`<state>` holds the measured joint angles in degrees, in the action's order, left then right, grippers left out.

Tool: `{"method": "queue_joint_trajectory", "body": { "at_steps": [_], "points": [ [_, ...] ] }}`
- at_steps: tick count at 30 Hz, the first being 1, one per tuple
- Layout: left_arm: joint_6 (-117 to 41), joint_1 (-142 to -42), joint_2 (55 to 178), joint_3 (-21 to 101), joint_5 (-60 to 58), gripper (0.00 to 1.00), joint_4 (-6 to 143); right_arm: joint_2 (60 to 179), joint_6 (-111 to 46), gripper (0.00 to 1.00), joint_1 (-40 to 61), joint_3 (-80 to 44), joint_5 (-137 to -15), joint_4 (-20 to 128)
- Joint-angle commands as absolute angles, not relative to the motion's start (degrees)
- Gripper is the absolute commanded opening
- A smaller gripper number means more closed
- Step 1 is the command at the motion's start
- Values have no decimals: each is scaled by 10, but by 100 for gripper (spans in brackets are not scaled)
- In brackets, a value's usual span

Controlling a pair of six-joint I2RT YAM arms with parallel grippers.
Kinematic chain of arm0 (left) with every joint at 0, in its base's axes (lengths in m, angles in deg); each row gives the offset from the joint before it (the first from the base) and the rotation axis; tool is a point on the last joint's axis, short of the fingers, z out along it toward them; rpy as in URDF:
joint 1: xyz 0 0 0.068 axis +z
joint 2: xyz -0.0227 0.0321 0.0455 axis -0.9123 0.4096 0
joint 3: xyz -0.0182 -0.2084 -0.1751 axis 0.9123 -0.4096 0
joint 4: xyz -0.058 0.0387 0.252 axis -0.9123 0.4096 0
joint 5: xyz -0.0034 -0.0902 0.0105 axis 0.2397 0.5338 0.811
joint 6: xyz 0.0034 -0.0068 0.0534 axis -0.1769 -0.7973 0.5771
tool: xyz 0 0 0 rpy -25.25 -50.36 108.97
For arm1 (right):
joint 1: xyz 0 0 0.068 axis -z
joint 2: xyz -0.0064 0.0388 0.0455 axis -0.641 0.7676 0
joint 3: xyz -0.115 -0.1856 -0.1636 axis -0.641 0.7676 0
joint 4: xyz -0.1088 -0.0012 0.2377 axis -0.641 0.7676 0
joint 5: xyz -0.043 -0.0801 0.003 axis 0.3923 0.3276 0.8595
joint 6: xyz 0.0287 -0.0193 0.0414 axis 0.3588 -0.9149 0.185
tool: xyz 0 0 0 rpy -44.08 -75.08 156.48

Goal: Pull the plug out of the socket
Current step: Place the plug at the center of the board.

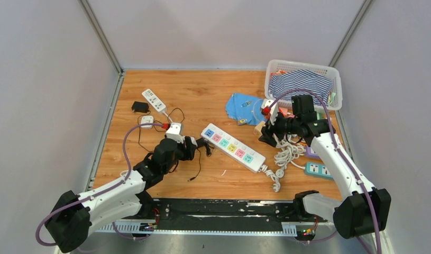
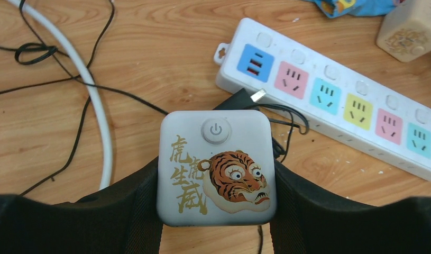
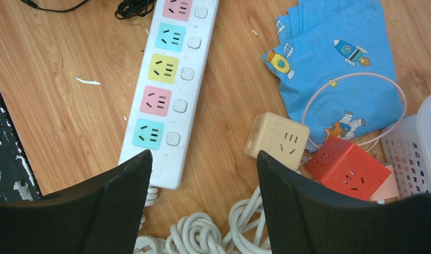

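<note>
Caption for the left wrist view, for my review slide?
Left gripper clamps a white tiger-print socket cube, with the pastel power strip lying just beyond on the wooden table.

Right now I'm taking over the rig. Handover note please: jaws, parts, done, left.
Left gripper: jaws shut on the tiger socket cube.
Right gripper: jaws open, empty, above the table between the long power strip and the beige cube.
Black plug: at the tiger cube's far edge, beside the strip; it is out of the socket.
Done: socket gripped.
Left: probably the left gripper sets the cube down and lets go.
</note>
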<state>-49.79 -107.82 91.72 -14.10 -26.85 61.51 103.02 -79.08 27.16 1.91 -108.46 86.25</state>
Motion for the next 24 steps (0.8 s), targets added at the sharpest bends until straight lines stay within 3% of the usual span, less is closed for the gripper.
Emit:
{"method": "queue_joint_trajectory", "body": {
  "at_steps": [1, 7, 14, 19, 24],
  "points": [
    [-534, -1055, 918, -153, -280, 0, 612, 1028, -803, 73, 278, 28, -1110, 858],
    [-554, -1045, 949, -156, -298, 2, 613, 1028, -804, 74, 278, 30, -1111, 858],
    [-563, -1038, 972, -150, -303, 12, 613, 1031, -806, 74, 278, 31, -1109, 858],
    [-566, -1033, 978, -149, -304, 24, 613, 1031, -806, 75, 280, 32, -1110, 859],
    [-570, -1030, 980, -149, -307, 48, 613, 1030, -806, 75, 282, 33, -1111, 858]
  ]
}}
